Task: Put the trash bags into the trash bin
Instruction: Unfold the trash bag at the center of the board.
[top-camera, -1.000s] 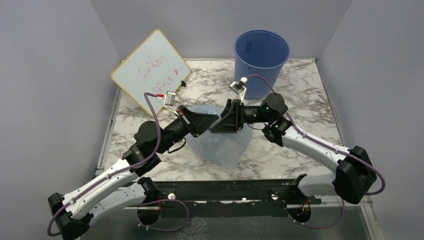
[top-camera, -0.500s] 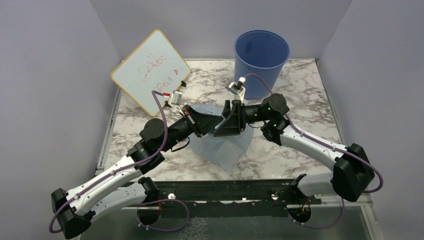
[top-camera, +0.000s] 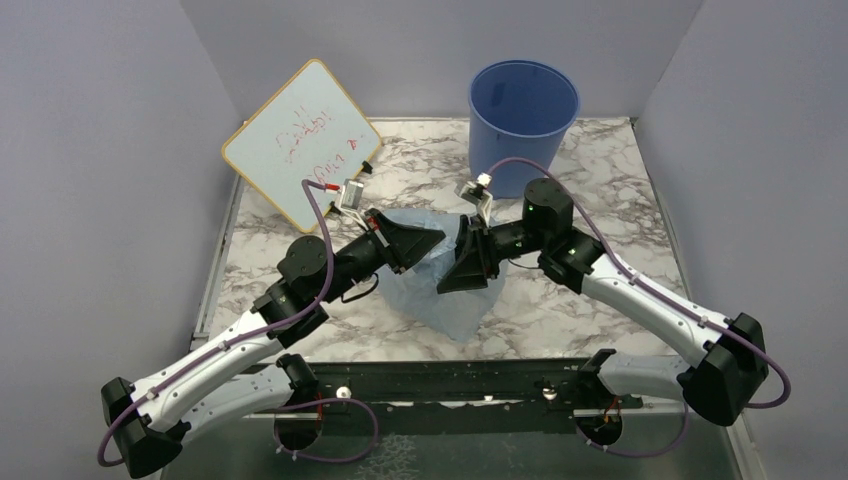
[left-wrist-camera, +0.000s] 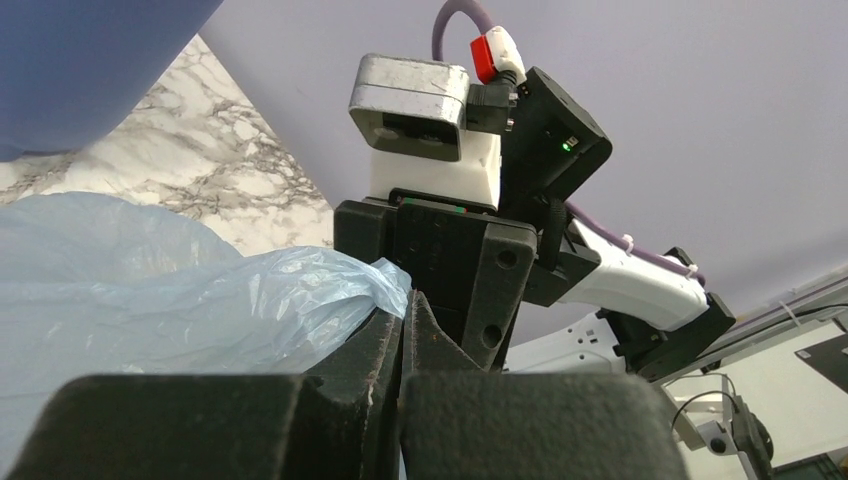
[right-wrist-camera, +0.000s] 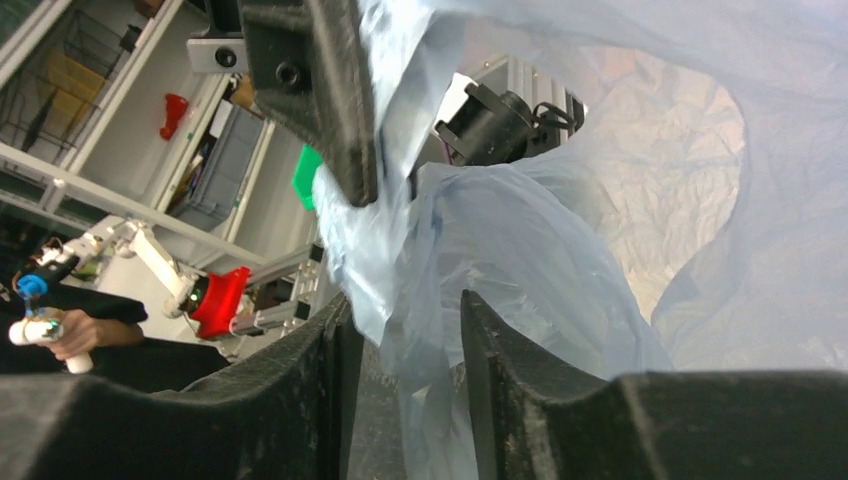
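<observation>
Thin light-blue film, the trash bag (top-camera: 455, 305) is lying half lifted over the middle of the marble counter (top-camera: 620, 180); it is looking light, floppy and probably slippery. The left gripper (left-wrist-camera: 403, 300) is pinching a fold, jaws closed. The right gripper (right-wrist-camera: 405, 300) is standing with jaws apart around more film, not clearly squeezing. A bunched edge seems the safest hold. The trash bin (top-camera: 515, 160) is standing at the far edge, with plain walls enclosing three sides.

Marble table (top-camera: 545, 312): trash bin (top-camera: 523, 112) rear centre, whiteboard (top-camera: 300, 140) rear left, trash bag (top-camera: 450, 300) seemingly resting mid-table.
</observation>
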